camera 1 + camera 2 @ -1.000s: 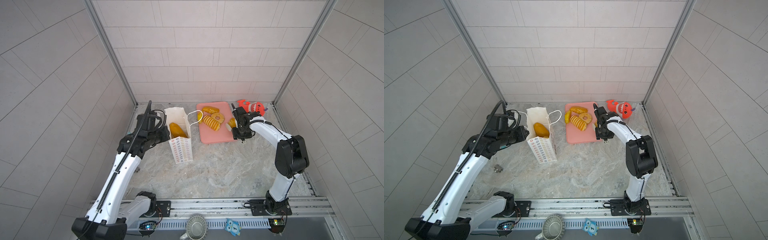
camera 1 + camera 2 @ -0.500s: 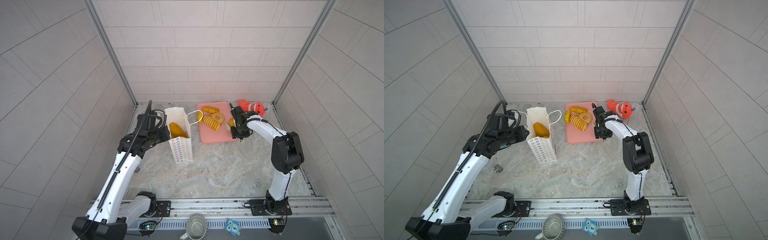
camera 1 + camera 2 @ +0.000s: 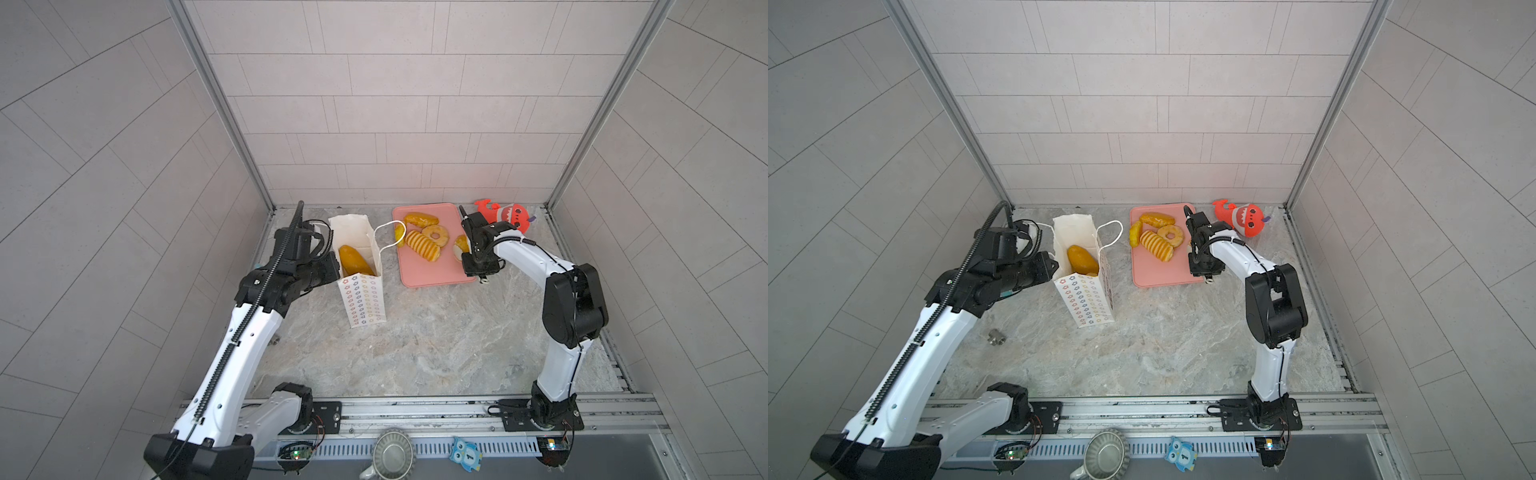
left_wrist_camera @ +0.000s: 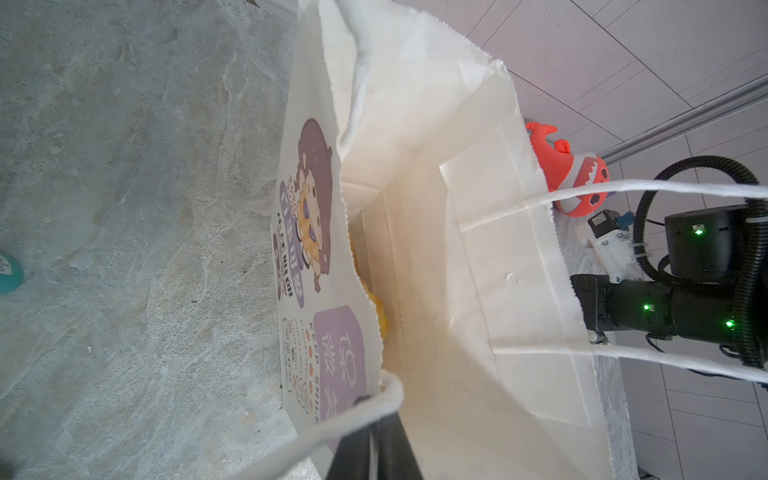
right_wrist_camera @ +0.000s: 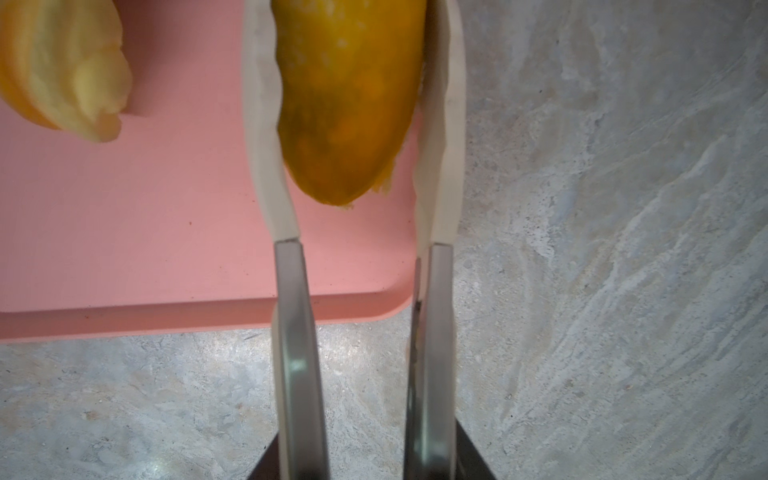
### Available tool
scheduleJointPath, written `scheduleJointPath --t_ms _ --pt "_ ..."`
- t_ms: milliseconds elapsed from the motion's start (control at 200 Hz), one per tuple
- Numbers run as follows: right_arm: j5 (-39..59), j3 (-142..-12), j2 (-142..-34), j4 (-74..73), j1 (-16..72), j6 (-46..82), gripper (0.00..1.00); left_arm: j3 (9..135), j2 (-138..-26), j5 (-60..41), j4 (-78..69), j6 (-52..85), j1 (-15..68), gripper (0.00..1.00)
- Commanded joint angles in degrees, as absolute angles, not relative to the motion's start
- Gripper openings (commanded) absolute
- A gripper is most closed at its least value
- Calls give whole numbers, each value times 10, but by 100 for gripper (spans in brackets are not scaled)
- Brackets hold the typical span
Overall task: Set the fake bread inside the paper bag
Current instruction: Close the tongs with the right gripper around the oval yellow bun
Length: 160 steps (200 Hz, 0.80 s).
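Left arm is extended forward from the front rail (image 3: 415, 409) with the elbow raised and the wrist turned toward the paper bag (image 3: 363, 299). The left gripper (image 3: 336, 271) is closed on the bag's left rim, its dark fingers (image 4: 399, 453) pinched on the paper beside the near cord handle (image 4: 332, 419). Right arm is folded at the elbow and bent over the pink tray (image 3: 432, 276), wrist pointed down. The right gripper (image 5: 353, 50) is closed about a golden loaf (image 5: 345, 95), with both white pads (image 5: 266, 124) seen against its sides; firmness of hold cannot be judged. That loaf is located at the tray's right edge near the front corner, and the outer pad is hung just outside the rim, above the marble table (image 3: 436, 345). The rest of the fake bread (image 3: 1156, 245) is laid on the tray: a ridged roll (image 3: 422, 246), a ring doughnut (image 3: 436, 235), a long loaf (image 3: 420, 219) and a small yellow piece. One golden loaf (image 3: 353, 259) is seen inside the bag. The bag is stood upright with its mouth open, and the far cord handle (image 4: 665, 185) is arched toward the tray. A narrow strip of marble is left between bag and tray; a wide stretch is noted in front of both. A red plush shark (image 3: 509, 216) is placed behind the right wrist. Legible: "KEEP SMILE" on the bag's printed face, and "1" on an owl tag (image 3: 465, 457) by the rail.
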<state>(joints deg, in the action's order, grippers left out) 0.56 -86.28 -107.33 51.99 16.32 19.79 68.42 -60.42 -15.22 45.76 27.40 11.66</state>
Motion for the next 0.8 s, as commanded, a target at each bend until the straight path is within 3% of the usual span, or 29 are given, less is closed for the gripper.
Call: scheduleJointPath --t_ms 0,796 --pt "-6 -858 -1044 519 161 204 41 684 -599 -148 464 267 118 11" --pt "25 -866 -941 547 161 211 38 688 -595 -145 467 271 118 11"
